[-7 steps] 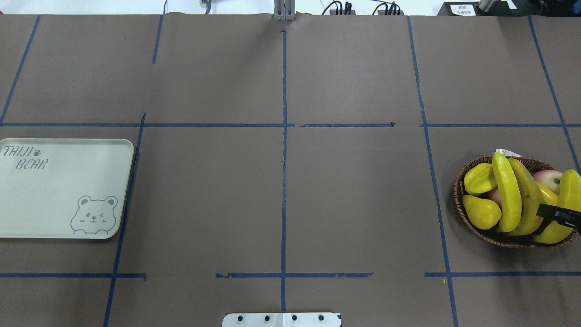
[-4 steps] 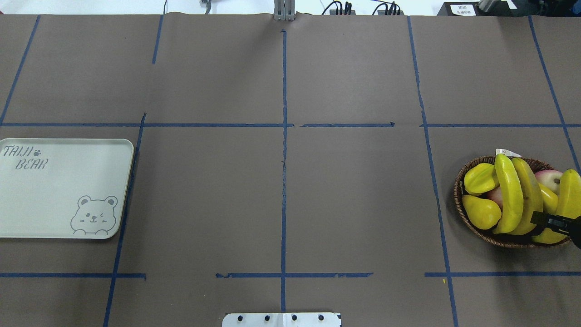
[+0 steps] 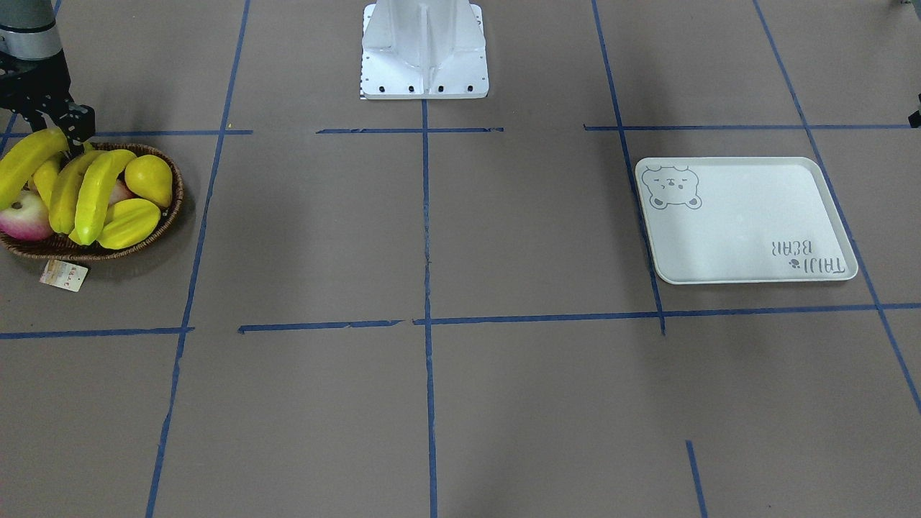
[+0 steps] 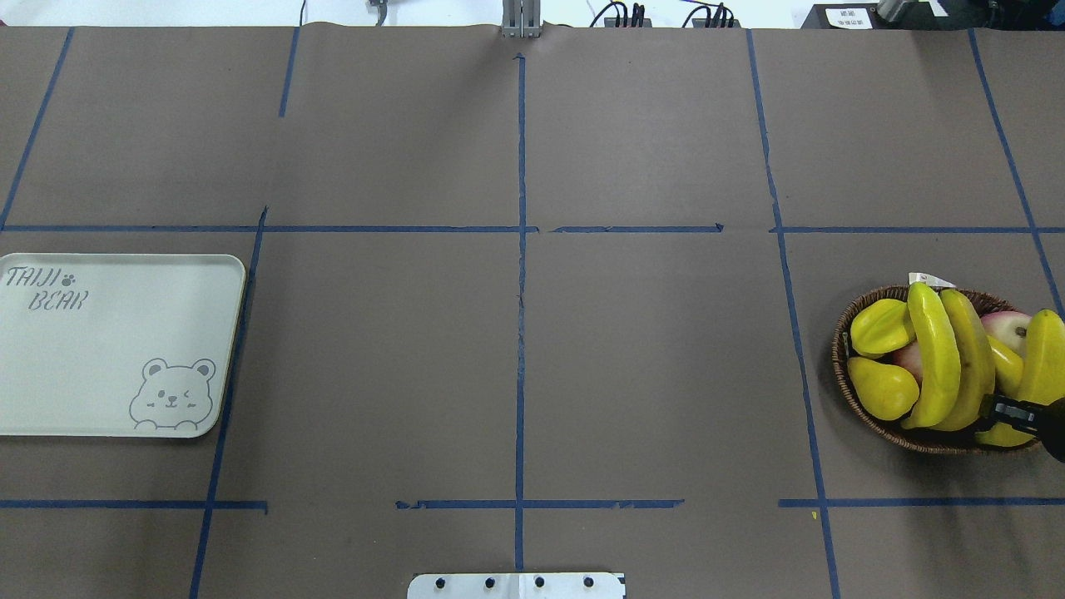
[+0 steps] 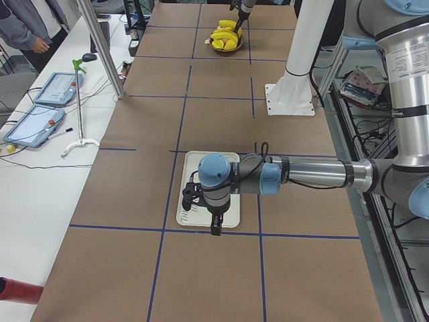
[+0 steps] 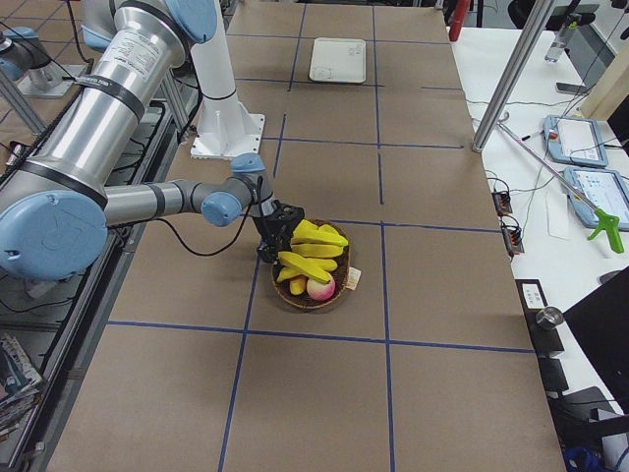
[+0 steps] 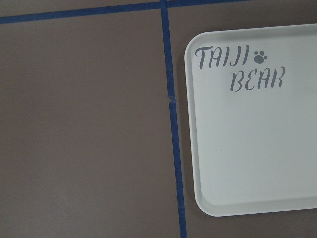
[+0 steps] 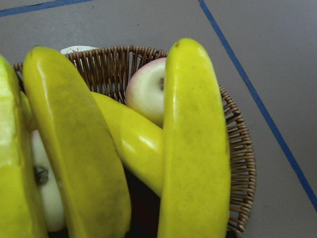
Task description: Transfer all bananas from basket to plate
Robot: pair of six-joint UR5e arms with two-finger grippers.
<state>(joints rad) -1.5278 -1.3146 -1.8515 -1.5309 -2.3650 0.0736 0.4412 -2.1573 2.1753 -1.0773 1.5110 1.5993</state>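
Note:
The wicker basket [image 4: 837,366] sits at the table's right end with several yellow bananas in it. Two bananas [image 4: 932,358] [image 4: 969,358] lie side by side. Another banana [image 4: 1044,366] leans on the right rim, and one [image 4: 1007,364] is mostly covered. My right gripper [image 4: 1011,409] is at the near end of the leaning banana [image 3: 29,162], a dark finger lying across it. The gripper is partly open; I cannot tell whether it is closing. This banana [image 8: 195,144] shows large in the right wrist view. The white bear plate [image 4: 116,345] lies bare at the left end. My left gripper [image 5: 216,228] hovers over the plate [image 7: 257,129]; I cannot tell its state.
In the basket also lie a yellow starfruit [image 4: 880,326], a yellow pear [image 4: 882,387] and a pink-white apple [image 4: 1005,326]. A paper tag [image 3: 63,275] hangs off the basket's far side. The robot's white base [image 3: 424,50] stands at mid-table. A person [image 5: 30,27] stands beyond the far edge.
My right gripper has slid along the leaning banana toward its near end and sunk lower. The bananas shifted slightly. The plate has not moved.

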